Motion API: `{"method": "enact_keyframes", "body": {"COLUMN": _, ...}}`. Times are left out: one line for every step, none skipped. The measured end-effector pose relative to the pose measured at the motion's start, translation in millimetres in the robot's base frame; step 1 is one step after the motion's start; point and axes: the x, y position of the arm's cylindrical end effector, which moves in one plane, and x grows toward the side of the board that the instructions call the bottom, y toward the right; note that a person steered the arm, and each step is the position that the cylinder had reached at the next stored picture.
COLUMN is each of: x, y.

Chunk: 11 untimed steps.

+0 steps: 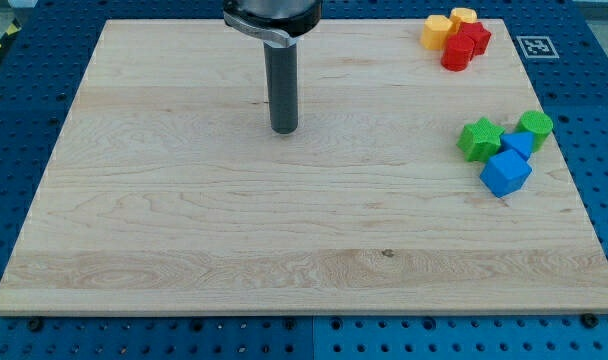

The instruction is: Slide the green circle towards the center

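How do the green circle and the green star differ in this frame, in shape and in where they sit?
The green circle is round-topped; the green star has jutting points. The circle sits at the cluster's right end and nearer the view's top; the star sits at its left end, so nearer my tip, which stands far off to the view's left of both. The star looks somewhat larger. Both are the same green and sit beside a blue block.
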Motion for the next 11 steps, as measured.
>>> {"method": "enact_keyframes", "body": {"x": 0, "y": 0}}
{"method": "enact_keyframes", "body": {"x": -4, "y": 17}}
{"method": "enact_keyframes", "body": {"x": -27, "y": 85}}
{"method": "enact_keyframes", "body": {"x": -37, "y": 148}}
{"method": "enact_keyframes", "body": {"x": -38, "y": 176}}
{"method": "enact_keyframes", "body": {"x": -38, "y": 176}}
{"method": "enact_keyframes", "body": {"x": -38, "y": 205}}
{"method": "enact_keyframes", "body": {"x": -38, "y": 254}}
{"method": "enact_keyframes", "body": {"x": -38, "y": 298}}
{"method": "enact_keyframes", "body": {"x": -33, "y": 320}}
{"method": "enact_keyframes", "body": {"x": -14, "y": 353}}
